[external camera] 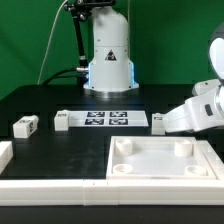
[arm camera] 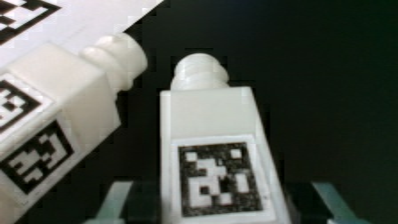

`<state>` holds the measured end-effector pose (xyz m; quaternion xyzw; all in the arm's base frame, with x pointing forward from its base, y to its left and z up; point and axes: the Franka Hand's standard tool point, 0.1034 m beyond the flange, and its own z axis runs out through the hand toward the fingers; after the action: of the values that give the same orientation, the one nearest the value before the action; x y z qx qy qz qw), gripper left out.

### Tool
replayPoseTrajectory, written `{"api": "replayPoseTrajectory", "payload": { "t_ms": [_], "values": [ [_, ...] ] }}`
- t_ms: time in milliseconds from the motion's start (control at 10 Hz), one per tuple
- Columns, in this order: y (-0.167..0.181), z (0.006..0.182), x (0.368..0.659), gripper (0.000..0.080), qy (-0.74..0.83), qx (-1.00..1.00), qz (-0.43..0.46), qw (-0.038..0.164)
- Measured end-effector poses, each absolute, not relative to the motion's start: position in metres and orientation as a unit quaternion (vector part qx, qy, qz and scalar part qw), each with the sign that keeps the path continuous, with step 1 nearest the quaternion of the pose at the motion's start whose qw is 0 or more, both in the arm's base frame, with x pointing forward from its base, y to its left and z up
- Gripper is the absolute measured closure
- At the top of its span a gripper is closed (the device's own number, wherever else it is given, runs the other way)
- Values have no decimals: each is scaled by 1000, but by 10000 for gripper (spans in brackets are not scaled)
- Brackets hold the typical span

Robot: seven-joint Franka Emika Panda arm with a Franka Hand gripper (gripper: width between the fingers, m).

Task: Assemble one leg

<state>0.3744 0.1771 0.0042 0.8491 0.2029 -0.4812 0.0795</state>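
We're right over the leg (arm camera: pixel 214 130). It lies flat on the black table (arm camera: pixel 338 90), squarely between our fingers (arm camera: pixel 118 203), tag face up, with its rounded peg end pointing away from them. The fingers are closed on the leg, one along each long side.

A second leg (arm camera: pixel 63 95) lies just outside one finger, angled and very close to ours. Whether the two touch, we cannot tell.

How will it handle? We judge it light and stiff: a small block of hard white plastic, with no give and nothing fragile. The smooth sides look slippery, so we'd want a square, firm pinch. The best hold, we reckon, is across the two flat long sides of the body, about mid-length and well clear of the narrow peg end, which we guess has to stay free for fitting. The risk we see is the neighbour, because the finger on that side has little room.
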Motion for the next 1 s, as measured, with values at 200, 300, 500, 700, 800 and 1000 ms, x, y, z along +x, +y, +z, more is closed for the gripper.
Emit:
{"api": "replayPoseTrajectory", "payload": {
  "t_ms": [200, 300, 500, 700, 800, 1000],
  "values": [
    [175, 19, 377, 508, 199, 846, -488, 80],
    [173, 37, 381, 508, 195, 846, -490, 79],
    [168, 67, 391, 508, 183, 852, -485, 73],
    [167, 70, 395, 508, 184, 857, -476, 70],
    [169, 67, 399, 508, 184, 865, -462, 66],
    [170, 66, 409, 508, 187, 915, -353, 49]
  ]
}}
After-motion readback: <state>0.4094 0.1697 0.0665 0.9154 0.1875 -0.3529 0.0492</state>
